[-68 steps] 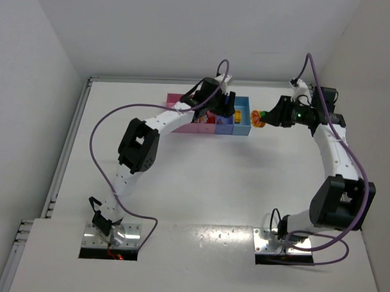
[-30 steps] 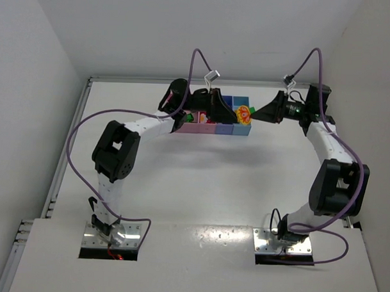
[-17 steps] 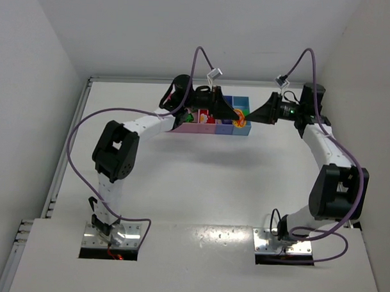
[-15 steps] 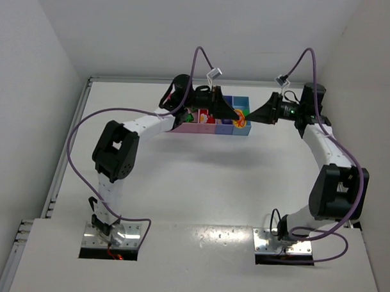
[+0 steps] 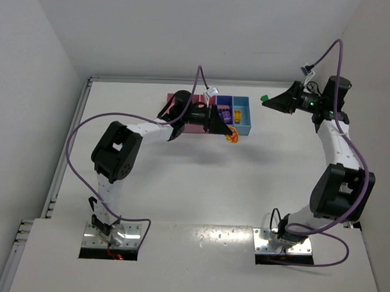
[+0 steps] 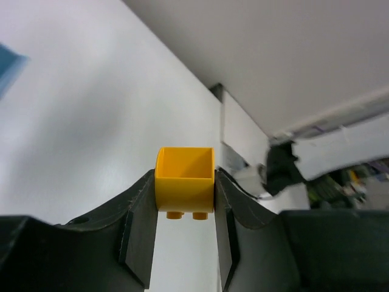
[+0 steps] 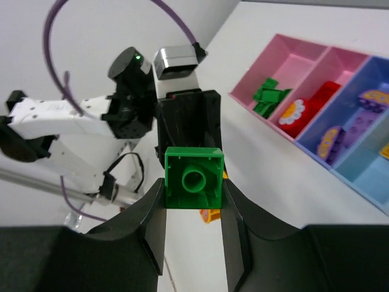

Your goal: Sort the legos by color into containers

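My left gripper is shut on an orange-yellow lego, held just in front of the containers. In the left wrist view that lego sits between the fingertips of the left gripper, studs showing at its lower edge. My right gripper hangs in the air to the right of the containers, shut on a green lego. The right wrist view shows the green lego's hollow underside between the pads of the right gripper, with the left gripper behind it.
The joined bins hold green legos in the wide pink bin, a red piece in the narrow pink one, purple legos in the purple-blue one and a yellow lego in the light blue bin. Walls bound the table at the back and sides.
The grippers met over the bins, and the left one shut on the orange-yellow piece. They have pulled apart: left toward the front with that piece, right up and right with the green one.
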